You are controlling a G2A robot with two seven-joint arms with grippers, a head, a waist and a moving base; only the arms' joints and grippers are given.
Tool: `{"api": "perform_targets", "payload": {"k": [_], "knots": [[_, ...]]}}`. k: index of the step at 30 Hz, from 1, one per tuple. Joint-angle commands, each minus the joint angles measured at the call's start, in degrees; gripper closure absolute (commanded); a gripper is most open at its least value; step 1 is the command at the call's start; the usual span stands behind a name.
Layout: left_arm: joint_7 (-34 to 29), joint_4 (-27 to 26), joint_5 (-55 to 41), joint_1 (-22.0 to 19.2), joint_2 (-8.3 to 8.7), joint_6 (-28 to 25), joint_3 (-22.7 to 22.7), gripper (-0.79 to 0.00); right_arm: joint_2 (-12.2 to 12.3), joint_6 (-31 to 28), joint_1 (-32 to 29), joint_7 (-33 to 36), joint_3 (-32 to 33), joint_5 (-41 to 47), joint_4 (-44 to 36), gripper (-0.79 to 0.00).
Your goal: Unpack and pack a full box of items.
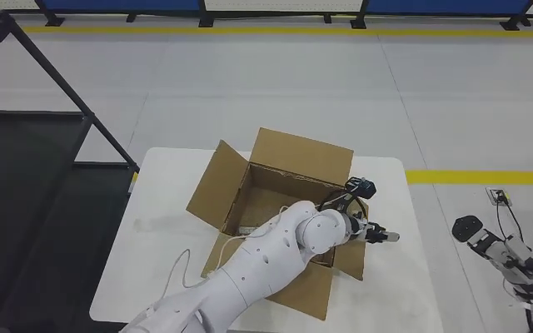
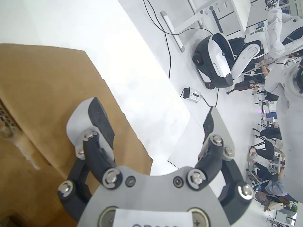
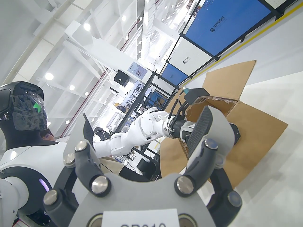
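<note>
An open brown cardboard box (image 1: 283,208) stands on the white table (image 1: 158,250) with its flaps spread outward. My left arm lies across the box, partly hiding its inside. My left gripper (image 1: 385,236) is over the right-hand flap, near the table's right edge. In the left wrist view that gripper (image 2: 156,121) is open with nothing in it, above the flap (image 2: 47,83) and bare table. My right arm (image 1: 491,246) hangs off the table to the right. My right gripper (image 3: 144,126) is open and holds nothing, facing the box (image 3: 255,124) and the left arm (image 3: 146,124).
A black metal frame (image 1: 50,166) stands left of the table. On the floor right of the table lie cables, a small power unit (image 2: 192,94) and a black-and-white wheeled machine (image 2: 215,64). A yellow line (image 1: 466,176) runs across the floor.
</note>
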Motion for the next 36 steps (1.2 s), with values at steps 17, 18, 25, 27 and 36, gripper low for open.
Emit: {"api": "perform_targets", "payload": {"k": [17,18,25,27,36], "knots": [[5.93,-43.3,20.1,24.55,12.77,4.13,-27.19,-0.785,1.33,2.43,5.23,-1.65,-2.13,-7.86,-3.31,-0.785],[4.61,-49.14,22.45,29.0,14.01,4.32,-30.7,-0.785,1.4,2.91,5.68,-2.13,-2.47,-9.04,-4.09,-0.785],[1.76,-75.18,28.92,52.72,18.11,3.91,-46.69,-0.785,1.8,8.29,9.98,-7.69,-7.01,-20.5,-9.54,-0.785],[3.22,-78.87,28.93,57.41,18.59,3.37,-49.67,-0.785,1.88,9.73,11.43,-8.66,-8.69,-22.69,-10.51,-0.785],[7.11,-83.21,28.48,64.79,19.11,3.21,-53.99,-0.785,2.08,13.4,14.0,-9.78,-11.67,-27.76,-11.7,-0.785]]}}
